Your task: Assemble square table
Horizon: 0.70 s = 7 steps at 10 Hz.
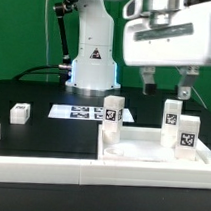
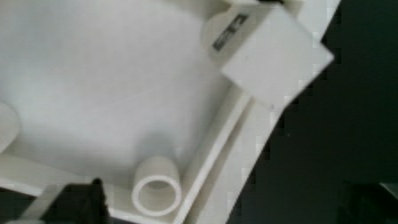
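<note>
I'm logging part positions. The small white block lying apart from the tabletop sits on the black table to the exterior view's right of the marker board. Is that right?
Not quite. The small white block sits on the black table to the exterior view's left of the marker board, not its right, as the exterior view shows. It does lie apart from the tabletop.

A white square tabletop (image 1: 151,153) is seen on the black desk (image 1: 32,140), with three tagged legs (image 1: 113,111) standing upright on it. The gripper (image 1: 165,85) is held above the leg (image 1: 172,113) at the exterior view's right, its fingers (image 1: 182,89) spread apart. A small white block (image 1: 19,113) is set well apart, near the marker board (image 1: 81,112).
</note>
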Motion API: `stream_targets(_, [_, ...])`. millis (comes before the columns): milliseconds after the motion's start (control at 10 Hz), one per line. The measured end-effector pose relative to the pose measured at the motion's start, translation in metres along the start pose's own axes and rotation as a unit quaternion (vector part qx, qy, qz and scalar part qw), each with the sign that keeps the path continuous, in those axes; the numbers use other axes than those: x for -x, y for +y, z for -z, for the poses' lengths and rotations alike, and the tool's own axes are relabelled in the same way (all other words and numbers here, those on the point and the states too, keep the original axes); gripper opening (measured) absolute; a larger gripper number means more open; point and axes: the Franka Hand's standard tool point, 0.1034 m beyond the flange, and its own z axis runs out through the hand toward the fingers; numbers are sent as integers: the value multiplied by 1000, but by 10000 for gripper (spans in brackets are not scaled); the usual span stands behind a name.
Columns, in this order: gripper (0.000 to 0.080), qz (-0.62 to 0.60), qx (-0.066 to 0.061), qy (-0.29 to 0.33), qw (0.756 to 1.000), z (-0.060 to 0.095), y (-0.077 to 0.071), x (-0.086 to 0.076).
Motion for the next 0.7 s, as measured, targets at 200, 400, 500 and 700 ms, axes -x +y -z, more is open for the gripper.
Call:
stream_targets(200, [649, -1, 3, 0, 1000, -2, 1, 2])
stream_targets(400, [649, 106, 8, 2, 994, 0, 8, -4])
stream_targets(500, [649, 184, 12, 0, 983, 3, 15, -20])
stream_targets(700, [649, 230, 21, -10, 973, 3, 25, -44])
